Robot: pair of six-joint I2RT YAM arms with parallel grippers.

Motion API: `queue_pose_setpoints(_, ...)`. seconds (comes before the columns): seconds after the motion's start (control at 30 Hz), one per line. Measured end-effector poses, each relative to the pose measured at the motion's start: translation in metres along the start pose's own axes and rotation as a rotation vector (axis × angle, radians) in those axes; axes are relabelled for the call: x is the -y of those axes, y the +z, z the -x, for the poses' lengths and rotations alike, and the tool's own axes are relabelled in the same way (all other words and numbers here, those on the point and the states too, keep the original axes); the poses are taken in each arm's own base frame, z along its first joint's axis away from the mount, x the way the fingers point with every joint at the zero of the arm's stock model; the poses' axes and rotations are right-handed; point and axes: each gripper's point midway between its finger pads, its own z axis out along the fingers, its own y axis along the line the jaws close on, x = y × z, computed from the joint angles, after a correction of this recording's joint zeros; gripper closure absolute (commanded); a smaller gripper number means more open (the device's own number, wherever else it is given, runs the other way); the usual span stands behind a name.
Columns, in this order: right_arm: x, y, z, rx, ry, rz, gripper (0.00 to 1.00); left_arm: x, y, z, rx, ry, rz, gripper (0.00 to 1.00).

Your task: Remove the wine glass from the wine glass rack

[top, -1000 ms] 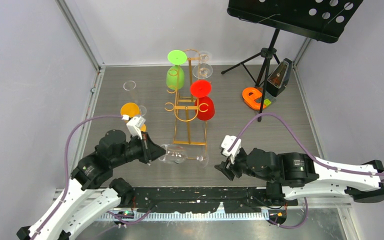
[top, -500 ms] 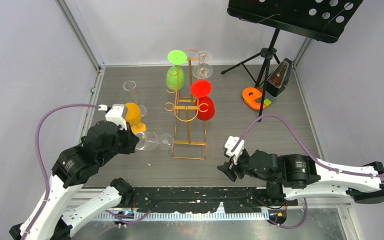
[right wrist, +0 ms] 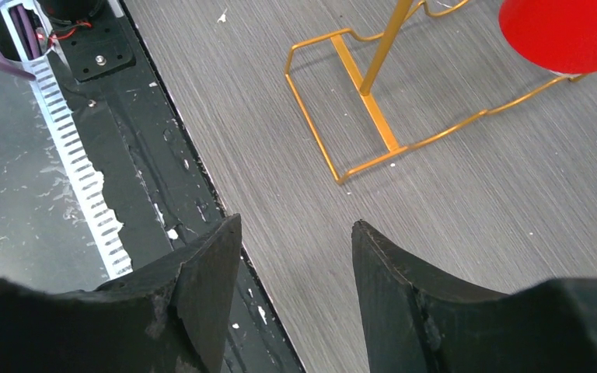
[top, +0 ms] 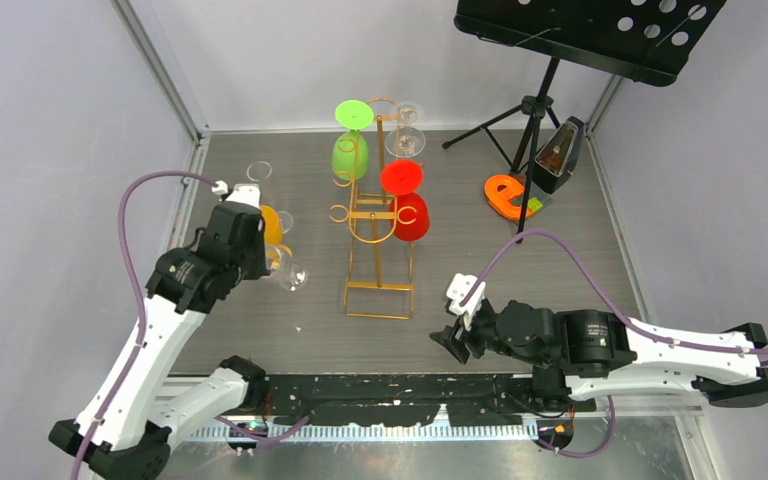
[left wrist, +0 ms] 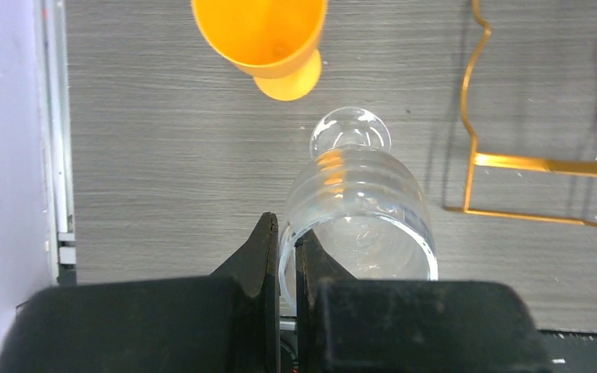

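Note:
The gold wire wine glass rack [top: 378, 225] stands mid-table; a green glass [top: 350, 153], a red glass [top: 410, 214] and a clear glass [top: 406, 135] hang on it. My left gripper [top: 263, 258] is shut on the rim of another clear wine glass [top: 289, 272], held off the rack to its left, foot pointing down at the table. In the left wrist view the fingers [left wrist: 268, 241] pinch the rim of this glass [left wrist: 357, 194], with the rack's base [left wrist: 544, 163] at the right. My right gripper [top: 454, 340] is open and empty near the front edge, also in its wrist view [right wrist: 295, 233].
An orange glass [top: 266, 224] stands just behind the held glass, also in the left wrist view [left wrist: 268, 39]. Another clear glass [top: 258, 172] stands at back left. A black music stand [top: 550, 80], a metronome [top: 560, 155] and an orange object [top: 506, 196] are at back right.
My left arm has swung left and back, carrying the clear glass from in front of the rack's base to beside the orange glass, turning it foot-down. The right arm barely moved.

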Motion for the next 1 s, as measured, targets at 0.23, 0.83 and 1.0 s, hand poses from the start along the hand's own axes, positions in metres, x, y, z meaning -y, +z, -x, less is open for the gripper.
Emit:
queue_pose_setpoints(0.23, -0.008, 0.011, 0.002, 0.017, -0.010, 0.023, 0.38, -0.035, 0.016, 0.002, -0.043, -0.056, 0.122, 1.00)
queue_pose_setpoints(0.83, -0.027, 0.030, -0.004, 0.043, 0.055, 0.083, 0.35, -0.099, 0.058, -0.013, -0.235, -0.214, 0.335, 1.00)
queue_pose_setpoints(1.0, -0.030, 0.030, -0.010, 0.042, 0.075, 0.099, 0.35, -0.116, 0.068, -0.004, -0.257, -0.301, 0.369, 1.00)
